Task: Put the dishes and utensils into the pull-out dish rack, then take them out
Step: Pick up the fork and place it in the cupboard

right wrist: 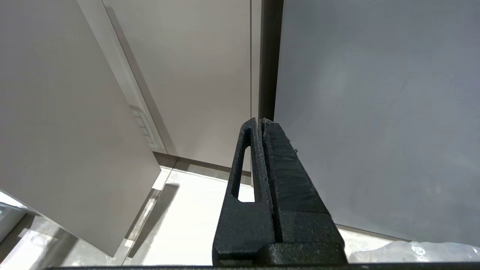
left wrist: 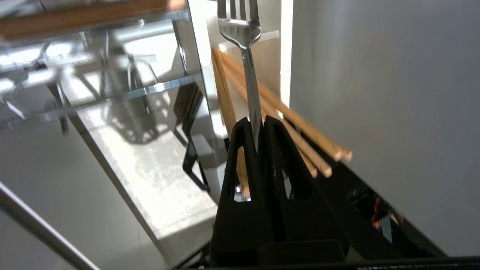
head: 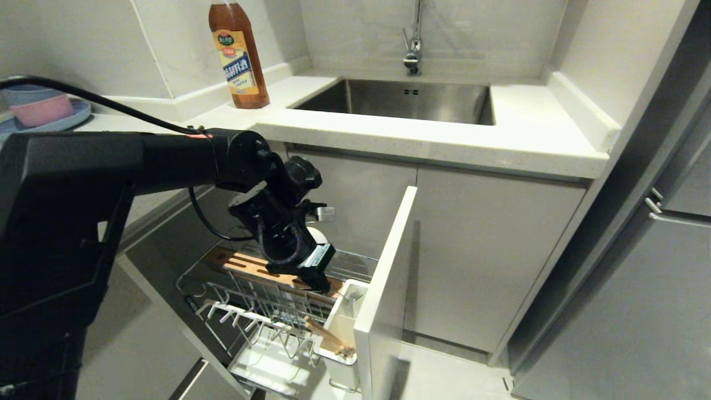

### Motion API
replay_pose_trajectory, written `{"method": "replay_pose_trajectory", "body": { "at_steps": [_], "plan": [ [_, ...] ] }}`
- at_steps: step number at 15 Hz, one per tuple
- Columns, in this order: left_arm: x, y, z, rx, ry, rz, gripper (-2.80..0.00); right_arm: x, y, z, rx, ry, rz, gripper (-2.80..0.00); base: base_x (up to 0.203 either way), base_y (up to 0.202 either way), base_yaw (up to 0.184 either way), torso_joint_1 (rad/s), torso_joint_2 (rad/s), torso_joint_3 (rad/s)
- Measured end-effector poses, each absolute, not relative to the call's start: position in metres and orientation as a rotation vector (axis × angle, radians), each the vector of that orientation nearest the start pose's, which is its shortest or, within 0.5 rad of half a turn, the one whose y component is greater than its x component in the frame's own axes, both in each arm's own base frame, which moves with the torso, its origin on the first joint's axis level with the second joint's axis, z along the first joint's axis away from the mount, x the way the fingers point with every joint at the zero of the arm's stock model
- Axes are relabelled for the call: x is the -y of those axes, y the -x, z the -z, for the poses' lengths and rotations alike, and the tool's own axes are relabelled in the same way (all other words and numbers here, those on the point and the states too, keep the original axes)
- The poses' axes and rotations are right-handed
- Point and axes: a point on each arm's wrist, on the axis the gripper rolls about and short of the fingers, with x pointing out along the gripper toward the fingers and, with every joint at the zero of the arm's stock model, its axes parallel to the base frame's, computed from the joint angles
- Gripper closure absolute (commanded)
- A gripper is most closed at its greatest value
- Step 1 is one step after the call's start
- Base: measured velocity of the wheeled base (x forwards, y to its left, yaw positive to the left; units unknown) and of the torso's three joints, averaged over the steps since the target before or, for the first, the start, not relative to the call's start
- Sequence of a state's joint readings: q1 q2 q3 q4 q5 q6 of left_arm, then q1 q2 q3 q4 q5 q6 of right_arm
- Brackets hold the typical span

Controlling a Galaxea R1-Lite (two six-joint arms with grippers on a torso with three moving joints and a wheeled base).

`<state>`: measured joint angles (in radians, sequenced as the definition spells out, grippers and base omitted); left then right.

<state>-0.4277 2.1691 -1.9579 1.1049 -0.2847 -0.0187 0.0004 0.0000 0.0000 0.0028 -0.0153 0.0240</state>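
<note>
Clamped on the handle of the silver fork [left wrist: 245,45], the left gripper [left wrist: 258,123] points down over the white utensil cup [head: 341,319] at the front corner of the pull-out dish rack [head: 266,300], just behind its tall white front panel [head: 386,289]. Wooden chopsticks [left wrist: 296,127] lean in the cup beside the fork's tines. The right gripper [right wrist: 260,122], fingers pressed together and empty, hangs near closed cabinet doors, away from the rack.
</note>
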Motion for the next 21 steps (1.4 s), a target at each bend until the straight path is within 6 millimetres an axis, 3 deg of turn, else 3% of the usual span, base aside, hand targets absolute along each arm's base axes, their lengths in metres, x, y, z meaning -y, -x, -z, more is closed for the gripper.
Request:
{"method": "replay_pose_trajectory", "body": {
  "at_steps": [21],
  "plan": [
    [0.181, -0.366, -0.149, -1.346, -0.101, 0.594, 0.00, 0.000, 0.023, -0.075, -0.003, -0.024, 0.015, 0.00, 0.000, 0.000, 0.000, 0.000, 0.00, 0.000]
  ]
}}
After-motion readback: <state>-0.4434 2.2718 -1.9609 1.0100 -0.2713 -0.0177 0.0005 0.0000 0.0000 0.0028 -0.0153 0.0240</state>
